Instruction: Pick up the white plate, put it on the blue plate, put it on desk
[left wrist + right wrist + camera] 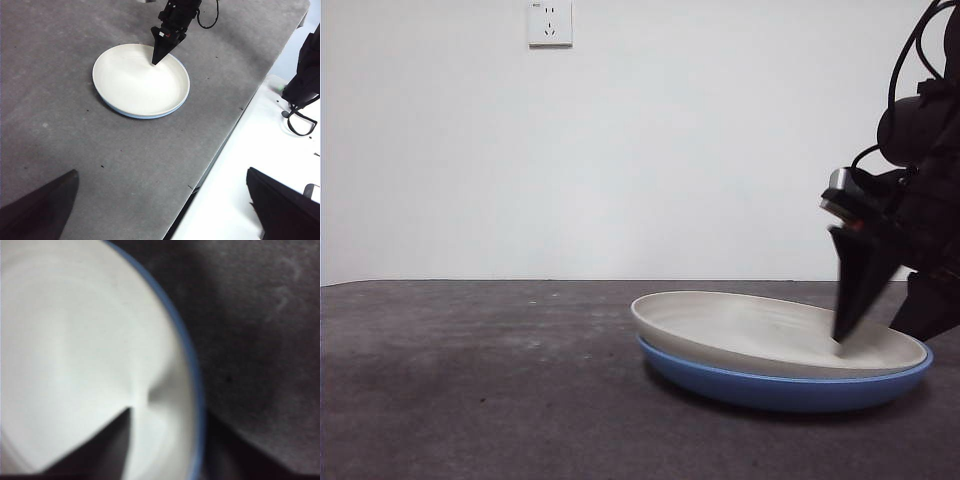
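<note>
White plate on blue plate, right claw at its rim

Front view, L to R: bare counter [470, 380], then white plate [760, 335] nested in blue plate [770, 390] at lower right; right claw [865, 335] straddles the rim, one jaw inside, one outside, still closing on it. Left-wrist view alone shows left claw [160, 210] spread wide, well away.

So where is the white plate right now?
The white plate sits nested on the blue plate on the desk, at the right of the front view, with the right end effector at its rim.
</note>
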`<control>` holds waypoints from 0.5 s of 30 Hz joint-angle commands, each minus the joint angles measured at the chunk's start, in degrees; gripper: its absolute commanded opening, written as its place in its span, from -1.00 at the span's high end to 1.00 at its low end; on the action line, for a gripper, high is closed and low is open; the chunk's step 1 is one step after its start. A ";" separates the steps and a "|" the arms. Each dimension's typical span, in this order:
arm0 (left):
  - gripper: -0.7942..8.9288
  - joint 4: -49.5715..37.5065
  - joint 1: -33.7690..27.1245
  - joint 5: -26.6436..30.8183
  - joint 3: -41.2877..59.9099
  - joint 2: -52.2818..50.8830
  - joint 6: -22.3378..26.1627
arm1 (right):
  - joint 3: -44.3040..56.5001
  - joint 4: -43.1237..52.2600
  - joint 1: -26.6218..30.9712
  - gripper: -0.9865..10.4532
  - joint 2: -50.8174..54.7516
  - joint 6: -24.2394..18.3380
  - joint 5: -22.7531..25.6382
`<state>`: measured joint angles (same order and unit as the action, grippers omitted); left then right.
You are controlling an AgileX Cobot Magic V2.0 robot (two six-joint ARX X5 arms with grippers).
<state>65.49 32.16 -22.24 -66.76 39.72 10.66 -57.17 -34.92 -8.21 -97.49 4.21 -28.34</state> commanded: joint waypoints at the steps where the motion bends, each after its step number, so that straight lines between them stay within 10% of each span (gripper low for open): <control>1: -0.46 -0.68 0.46 0.20 -0.55 0.31 0.04 | -0.87 0.24 -0.17 0.82 -0.98 -0.74 0.72; 15: -0.46 -0.83 0.48 0.20 -0.57 0.31 -2.40 | -12.13 -9.09 -1.81 0.82 -0.59 1.03 2.16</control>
<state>65.34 32.16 -22.24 -66.76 39.72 8.45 -67.35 -43.94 -9.52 -97.49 4.45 -25.58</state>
